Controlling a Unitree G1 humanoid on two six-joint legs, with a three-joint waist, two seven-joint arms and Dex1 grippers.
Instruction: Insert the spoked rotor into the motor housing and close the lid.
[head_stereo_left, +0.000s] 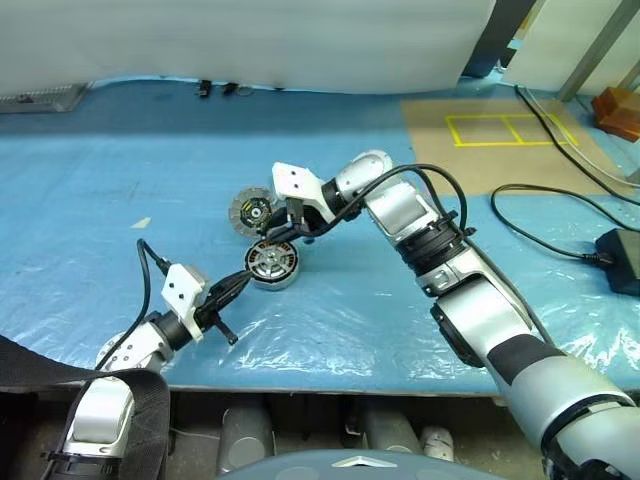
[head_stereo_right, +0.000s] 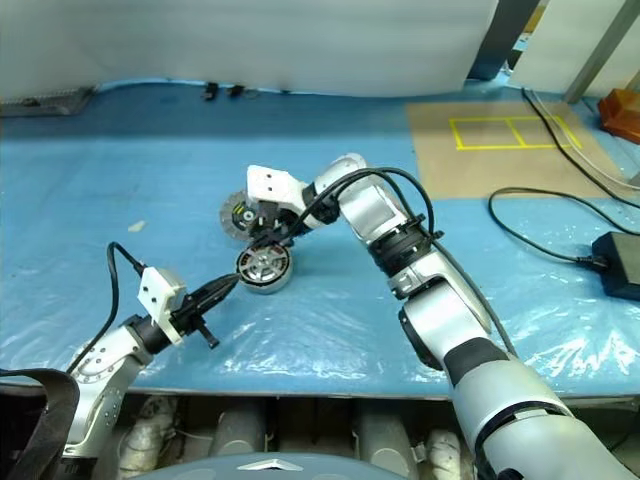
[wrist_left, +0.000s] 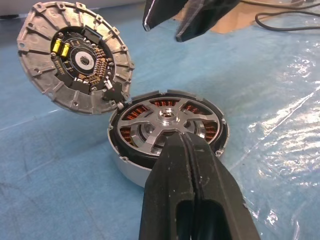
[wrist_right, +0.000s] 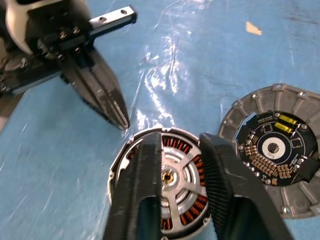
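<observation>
The spoked rotor (wrist_left: 167, 120) sits inside the motor housing (wrist_right: 162, 187), its silver spokes over copper windings. The lid (wrist_left: 75, 57) leans against the housing at about ten o'clock, its yellow-black centre visible. The left gripper (head_stereo_left: 240, 283) is closed, its tips at the housing rim. The right gripper (wrist_right: 182, 150) hovers above the rotor, slightly open and empty. Everything rests on a blue plastic sheet (head_stereo_left: 80, 210); black cables (head_stereo_left: 540, 215) lie at three o'clock.

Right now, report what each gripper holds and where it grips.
Nothing is held. The left gripper is shut, its tip at the motor housing rim. The right gripper hangs open above the spoked rotor, which sits in the housing.
</observation>
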